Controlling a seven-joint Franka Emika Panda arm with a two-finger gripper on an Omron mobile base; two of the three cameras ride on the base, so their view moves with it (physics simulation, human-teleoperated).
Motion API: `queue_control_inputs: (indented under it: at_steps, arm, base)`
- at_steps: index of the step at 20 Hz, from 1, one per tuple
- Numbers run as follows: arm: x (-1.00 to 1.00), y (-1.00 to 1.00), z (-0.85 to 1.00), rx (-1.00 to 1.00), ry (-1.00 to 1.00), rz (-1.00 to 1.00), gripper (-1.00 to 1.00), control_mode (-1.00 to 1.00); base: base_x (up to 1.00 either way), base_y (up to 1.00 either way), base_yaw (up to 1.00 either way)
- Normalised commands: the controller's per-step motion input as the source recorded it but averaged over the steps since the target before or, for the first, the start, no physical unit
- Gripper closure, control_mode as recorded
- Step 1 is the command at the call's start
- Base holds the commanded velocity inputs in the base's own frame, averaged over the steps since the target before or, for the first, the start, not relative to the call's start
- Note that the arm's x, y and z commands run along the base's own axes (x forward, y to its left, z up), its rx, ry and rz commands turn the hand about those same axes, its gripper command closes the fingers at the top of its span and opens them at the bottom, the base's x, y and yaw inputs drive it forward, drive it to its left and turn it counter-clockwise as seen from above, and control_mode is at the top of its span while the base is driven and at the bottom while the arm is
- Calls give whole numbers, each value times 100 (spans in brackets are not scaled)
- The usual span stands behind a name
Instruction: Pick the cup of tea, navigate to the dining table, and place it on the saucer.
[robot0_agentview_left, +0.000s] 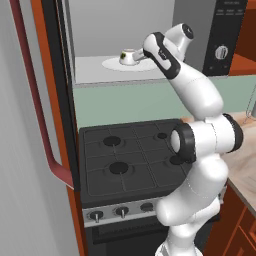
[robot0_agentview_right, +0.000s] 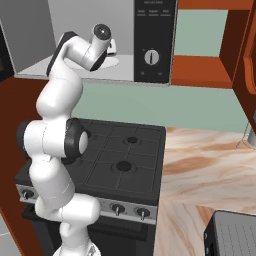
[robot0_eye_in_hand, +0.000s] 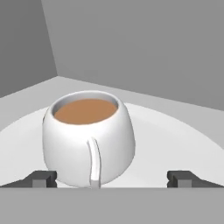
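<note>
1 cup of tea (robot0_eye_in_hand: 87, 135) is sitting upright on the large white microwave plate (robot0_eye_in_hand: 175, 144), inside the open microwave (robot0_agentview_left: 95, 70) that is hanging above the stove (robot0_agentview_left: 130, 160). The robot arm (robot0_agentview_left: 195, 100) is reaching up from in front of the stove and into that cavity, with the gripper (robot0_eye_in_hand: 111, 178) lying level with the cup's lower half and just in front of it.

The claw is standing wide open and gripping nothing. In the hand view its 2 dark fingertips (robot0_eye_in_hand: 41, 178) are showing to either side of the cup, the left one close by the cup's wall and the right one well apart from it, so the cup is sitting off-centre between them. The cup's thin handle is facing straight toward the hand, and the brown tea is lying level, a little below the rim.

Judging from this, the pick is the step in hand and the grasp is not yet made; the drive to the dining table and the placing on the saucer are both waiting. The next move is likely calling for a small advance and a sideways correction so the cup's body sits centred between the fingers, then a gentle closing. The handle may be getting in the way, and any tilt on lifting out of the microwave is risking a spill.
</note>
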Motion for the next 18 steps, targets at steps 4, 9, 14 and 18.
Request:
queue_control_inputs:
  at_steps: [4, 9, 14, 18]
  arm:
    - [0, 13, 0, 0, 0, 0, -100, -100]
    - [0, 11, 0, 0, 0, 1, -100, -100]
    - [0, 6, 0, 0, 0, 2, -100, -100]
    - [10, 0, -2, 0, 0, 0, -100, -100]
  base:
    - [0, 0, 0]
    - [0, 0, 0]
    - [0, 0, 0]
    - [0, 0, 0]
